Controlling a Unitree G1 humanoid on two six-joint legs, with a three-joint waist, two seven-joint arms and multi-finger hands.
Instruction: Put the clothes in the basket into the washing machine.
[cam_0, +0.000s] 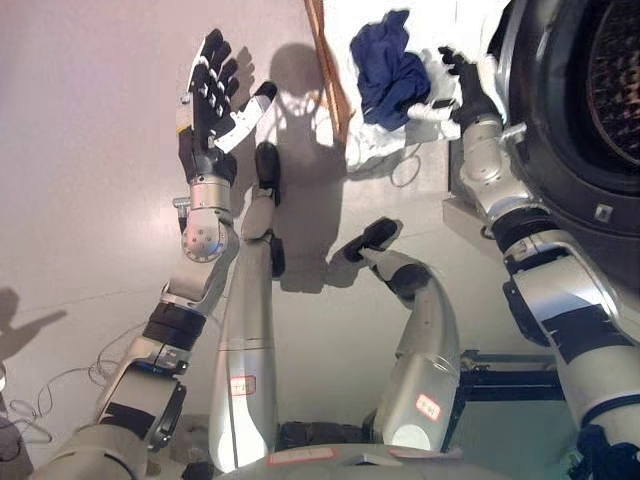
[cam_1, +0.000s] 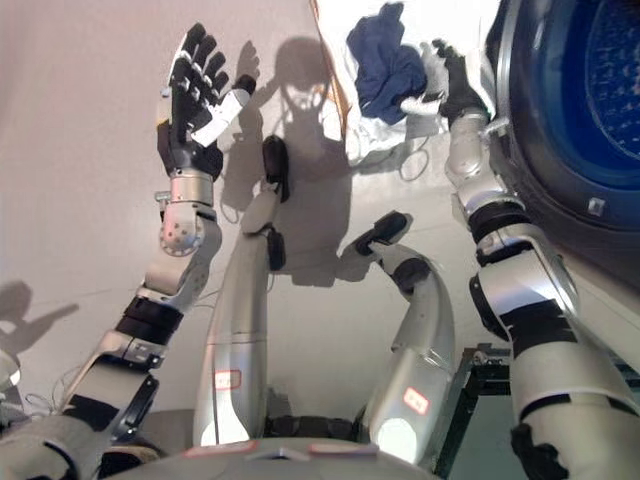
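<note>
A dark blue garment lies crumpled on white cloth in the basket, whose brown rim shows at the top centre. My right hand reaches up beside the garment's right edge with its fingers spread and touches the cloth there. To its right stands the washing machine with its round drum opening uncovered. My left hand is raised over the bare floor at the upper left, open, palm showing, holding nothing.
A dark metal frame sits low on the floor at the lower right, beside the machine's front. Thin pale cables lie on the floor at the lower left. The pale floor stretches away to the left of the basket.
</note>
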